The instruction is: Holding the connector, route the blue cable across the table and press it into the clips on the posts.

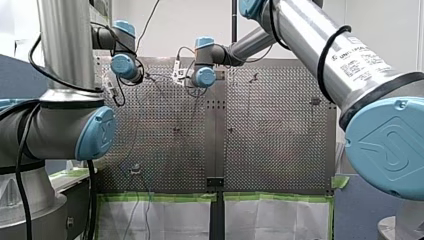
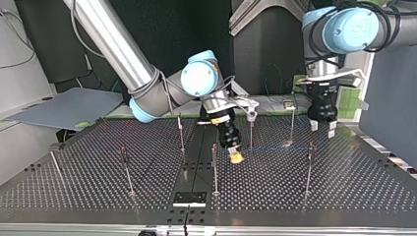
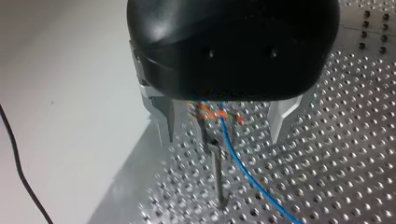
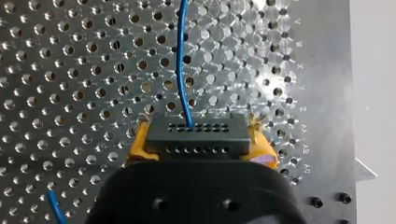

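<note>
In the right wrist view my right gripper [image 4: 198,156] is shut on the black connector [image 4: 196,134], with a yellow pad on each side. The blue cable [image 4: 182,70] leaves the connector and runs ahead over the perforated table. In the top view my right gripper [image 2: 236,156] hangs low near the middle, and the blue cable [image 2: 275,148] stretches from it to a post [image 2: 310,162] at the right. My left gripper [image 2: 322,129] hovers just above that post. In the left wrist view my left gripper [image 3: 224,133] is open, its metal fingers [image 3: 163,121] astride an orange-topped clip post [image 3: 215,158] that carries the blue cable [image 3: 243,172].
Several thin posts stand on the perforated table [image 2: 98,196], among them one [image 2: 215,167] in front of my right gripper, one [image 2: 251,129] behind it and one [image 2: 125,167] at the top view's left. A black bracket [image 2: 189,199] sits at the near edge.
</note>
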